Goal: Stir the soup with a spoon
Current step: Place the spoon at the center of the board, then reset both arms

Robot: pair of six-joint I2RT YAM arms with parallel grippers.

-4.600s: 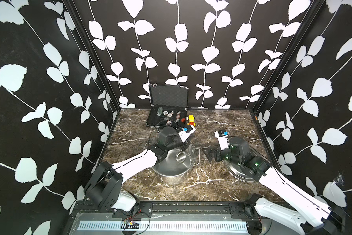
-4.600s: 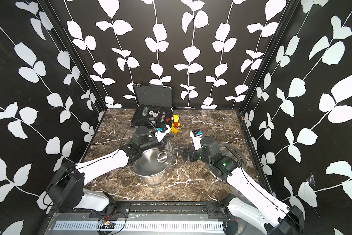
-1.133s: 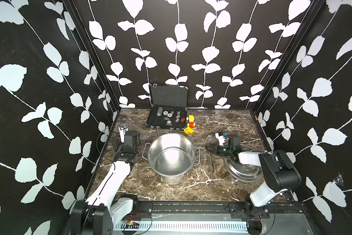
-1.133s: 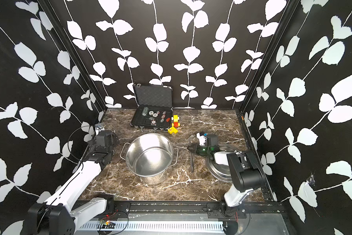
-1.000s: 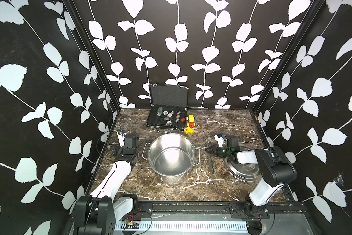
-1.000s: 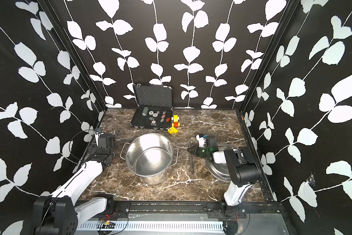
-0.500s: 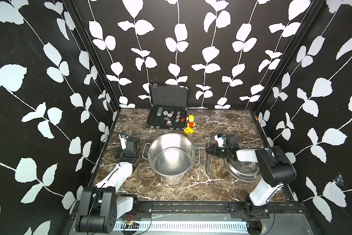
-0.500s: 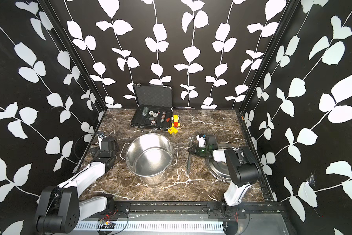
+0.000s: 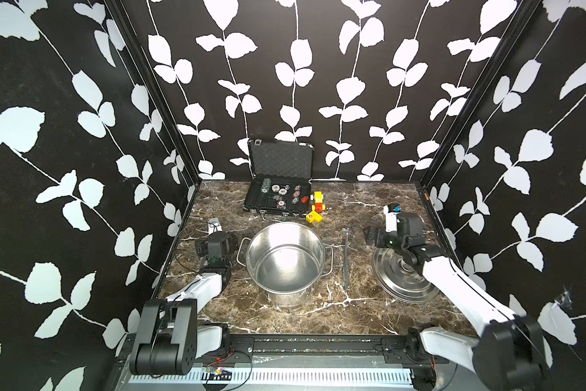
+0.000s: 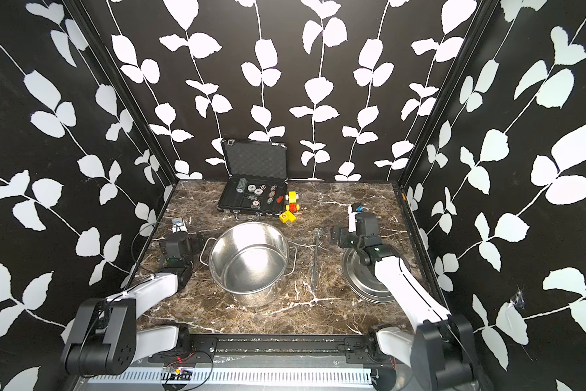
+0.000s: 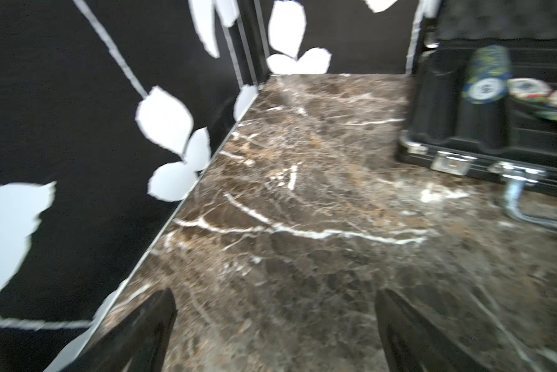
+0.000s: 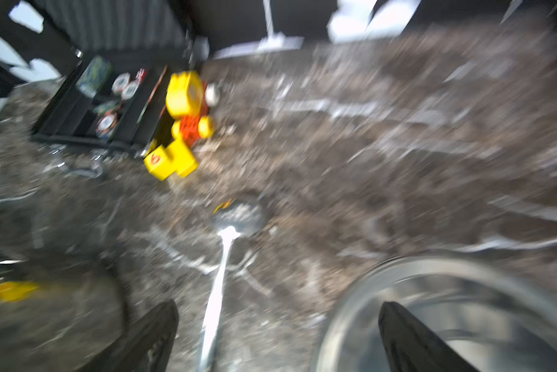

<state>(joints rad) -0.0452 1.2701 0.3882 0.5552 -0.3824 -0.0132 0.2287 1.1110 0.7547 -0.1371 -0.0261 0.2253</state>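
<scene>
The spoon (image 9: pixel 345 259) (image 10: pixel 315 262) lies flat on the marble table (image 9: pixel 352 199), between the steel pot (image 9: pixel 286 264) (image 10: pixel 249 260) and the lid. Its bowl points to the back. No soup shows inside the pot. My right gripper (image 9: pixel 374 237) (image 10: pixel 339 237) hangs open just right of the spoon. In the blurred right wrist view the spoon (image 12: pixel 221 277) lies apart from both fingers of this gripper (image 12: pixel 277 309). My left gripper (image 9: pixel 216 242) (image 11: pixel 275 296) is open and empty over bare marble, left of the pot.
A round steel lid (image 9: pixel 403 281) (image 12: pixel 431 283) rests at the right, under my right arm. An open black case (image 9: pixel 278 194) with chips stands at the back. Yellow and red toy blocks (image 9: pixel 317 206) lie beside it. Patterned walls close in three sides.
My right gripper has opened and let go of the spoon, which now rests on the table. The right arm has stretched out; the left gripper has moved slightly to the right.
</scene>
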